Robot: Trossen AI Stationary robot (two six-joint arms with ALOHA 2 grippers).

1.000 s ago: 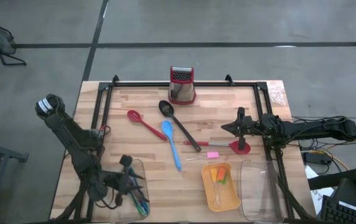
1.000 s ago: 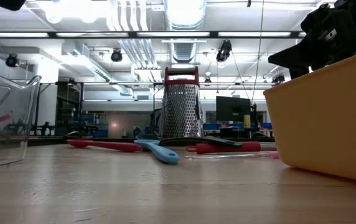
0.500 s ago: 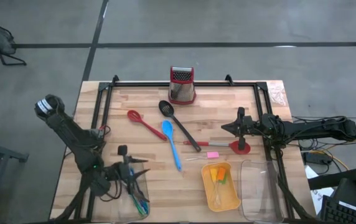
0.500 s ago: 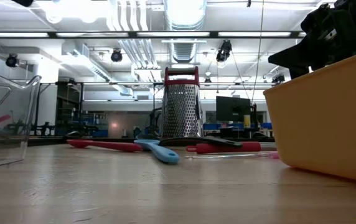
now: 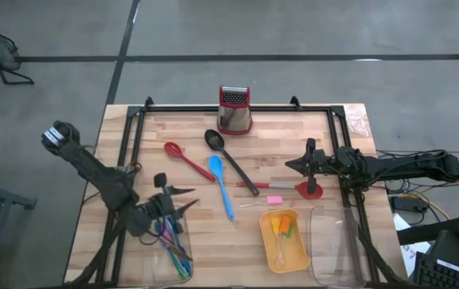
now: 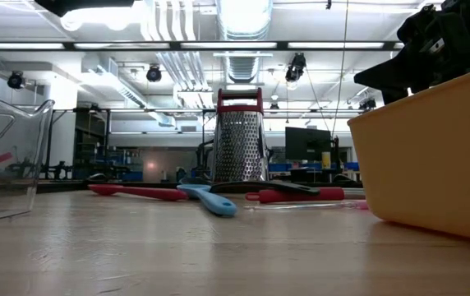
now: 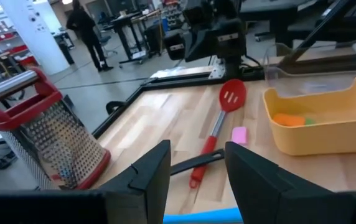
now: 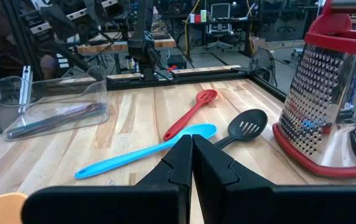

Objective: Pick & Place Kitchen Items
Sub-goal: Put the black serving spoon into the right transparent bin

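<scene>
1. High view: the left gripper [image 5: 177, 202] hovers at the table's near-left, just above the far edge of the clear tray [image 5: 162, 249], its fingers partly open with nothing between them
2. That tray holds a bundle of thin coloured sticks [image 5: 173, 247]
3. The right gripper [image 5: 294, 164] waits at the right side, fingers pressed together and empty, beside the red slotted spatula [image 5: 294, 188]
4. Mid-table lie the red spoon [image 5: 188, 160], blue spoon [image 5: 221, 185] and black slotted spoon [image 5: 230, 160]; the black handle crosses just right of the blue bowl
5. A small pink piece [image 5: 274, 199] sits just near of the spatula's handle
6. The orange tray [image 5: 286, 240] at near-right holds orange and green pieces [image 5: 282, 226]
7. The metal grater [image 5: 234, 110] stands upright at the far edge
</scene>
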